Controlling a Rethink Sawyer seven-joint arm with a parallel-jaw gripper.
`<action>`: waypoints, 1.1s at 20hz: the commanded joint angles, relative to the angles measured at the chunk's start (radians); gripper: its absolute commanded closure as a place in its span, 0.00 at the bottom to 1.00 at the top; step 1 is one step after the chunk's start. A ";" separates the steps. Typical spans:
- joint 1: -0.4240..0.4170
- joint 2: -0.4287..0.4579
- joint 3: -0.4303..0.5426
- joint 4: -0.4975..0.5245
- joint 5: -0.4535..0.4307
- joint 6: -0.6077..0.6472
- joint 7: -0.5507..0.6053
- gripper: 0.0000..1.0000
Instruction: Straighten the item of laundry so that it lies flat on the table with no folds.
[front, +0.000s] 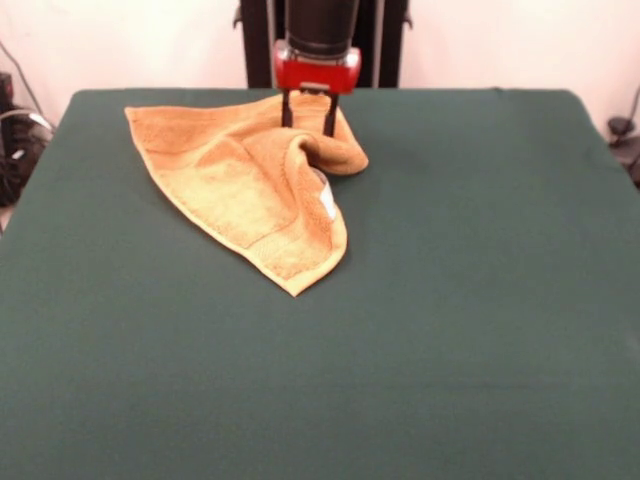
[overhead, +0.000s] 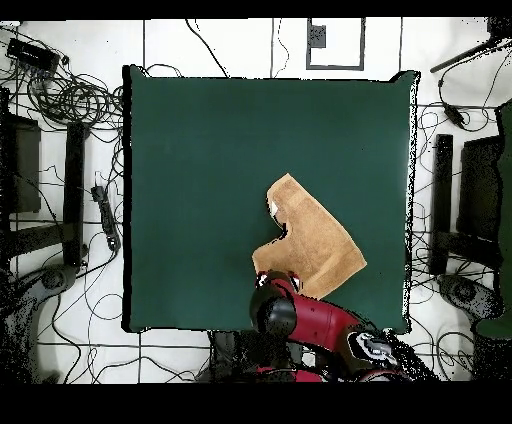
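Front view: gripper (front: 308, 115) fingers apart astride raised towel (front: 250, 185) fold; table (front: 450, 300) green; overhead hides fingertips.

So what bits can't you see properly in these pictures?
- Front view: the towel is folded over itself, so the layers underneath are hidden.
- Front view: the white tag is too small to read.
- Overhead view: the arm covers the gripper and the towel edge nearest the robot.
- Front view: whether the fingers actually pinch the cloth is unclear.
- Front view: the top edge cuts off the arm.
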 joint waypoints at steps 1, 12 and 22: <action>0.034 0.191 0.092 -0.163 0.112 -0.112 0.257 0.00; 0.036 0.273 0.169 -0.131 0.159 -0.150 0.324 0.00; 0.136 0.227 0.150 -0.076 0.254 -0.165 0.364 0.00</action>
